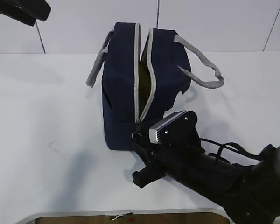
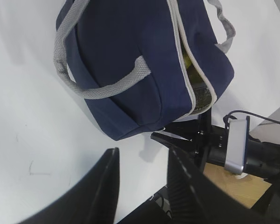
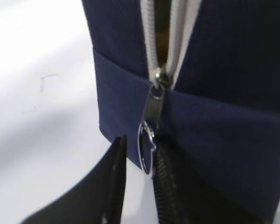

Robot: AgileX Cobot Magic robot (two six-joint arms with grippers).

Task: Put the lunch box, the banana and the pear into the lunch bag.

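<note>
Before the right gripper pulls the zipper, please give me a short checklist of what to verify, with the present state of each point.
1. Ring pull lies between the fingers of the right gripper: ok.
2. Right gripper is firmly closed on the ring pull: cannot tell; a gap still shows beside the ring.
3. Zipper is still open along the lunch bag: ok, slider sits at the low end.
4. Left gripper is clear of the bag: ok, open and apart from it.
5. Grey handles are away from the zipper track: ok.
6. Lunch box, banana and pear are all inside: cannot tell; only something yellowish shows through the opening.
</note>
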